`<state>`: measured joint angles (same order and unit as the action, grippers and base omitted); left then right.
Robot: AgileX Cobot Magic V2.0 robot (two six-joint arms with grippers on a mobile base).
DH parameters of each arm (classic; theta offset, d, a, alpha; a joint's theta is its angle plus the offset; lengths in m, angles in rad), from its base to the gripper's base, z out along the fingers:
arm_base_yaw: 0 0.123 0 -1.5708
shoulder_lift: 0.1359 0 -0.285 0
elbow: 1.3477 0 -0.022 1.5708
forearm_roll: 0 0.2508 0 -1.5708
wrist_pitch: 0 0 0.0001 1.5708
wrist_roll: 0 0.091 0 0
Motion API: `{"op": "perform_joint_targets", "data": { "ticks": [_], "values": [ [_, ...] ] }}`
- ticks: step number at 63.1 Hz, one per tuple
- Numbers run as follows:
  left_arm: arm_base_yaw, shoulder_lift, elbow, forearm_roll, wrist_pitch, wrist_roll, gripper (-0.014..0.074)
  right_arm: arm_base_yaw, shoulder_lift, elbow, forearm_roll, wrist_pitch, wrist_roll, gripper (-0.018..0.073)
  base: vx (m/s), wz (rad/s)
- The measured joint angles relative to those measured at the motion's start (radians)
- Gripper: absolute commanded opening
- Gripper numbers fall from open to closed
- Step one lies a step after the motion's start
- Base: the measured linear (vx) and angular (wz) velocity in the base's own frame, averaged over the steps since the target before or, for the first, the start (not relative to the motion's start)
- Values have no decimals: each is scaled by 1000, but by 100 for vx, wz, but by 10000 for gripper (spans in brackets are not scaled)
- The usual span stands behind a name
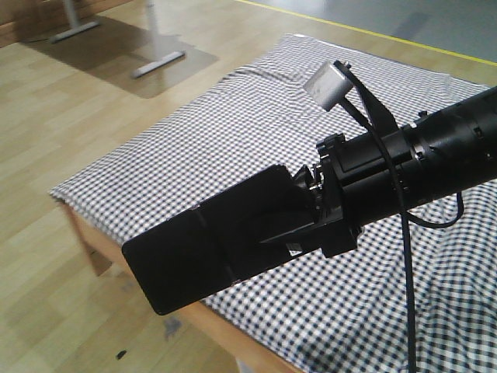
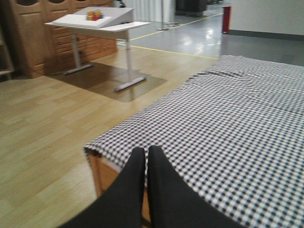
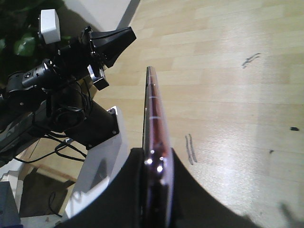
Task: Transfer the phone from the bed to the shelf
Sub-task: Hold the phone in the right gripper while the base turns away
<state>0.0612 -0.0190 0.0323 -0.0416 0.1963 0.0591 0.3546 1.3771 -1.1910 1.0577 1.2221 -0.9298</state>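
Right wrist view shows the phone (image 3: 153, 109) edge-on, clamped across its flat faces at one end by the right gripper (image 3: 156, 154), out over bare floor (image 3: 228, 95) and off the bed (image 1: 256, 132). We judge it light, stiff, glossy-slick and breakable. The long free end could lever loose, so we favour a firm, gentle carry. The left gripper (image 2: 146, 159) is pressed closed on nothing. We see no shelf.
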Motion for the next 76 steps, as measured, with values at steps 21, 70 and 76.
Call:
{"op": "perform_joint_targets", "data": {
  "ticks": [21,70,76],
  "values": [
    [0,0,0,0,0,0,1,0,0,0,0,-1,0,-2,-13,50],
    [0,0,0,0,0,0,1,0,0,0,0,0,0,-2,-12,48],
    [0,0,0,0,0,0,1,0,0,0,0,0,0,-2,-13,49]
  ]
}}
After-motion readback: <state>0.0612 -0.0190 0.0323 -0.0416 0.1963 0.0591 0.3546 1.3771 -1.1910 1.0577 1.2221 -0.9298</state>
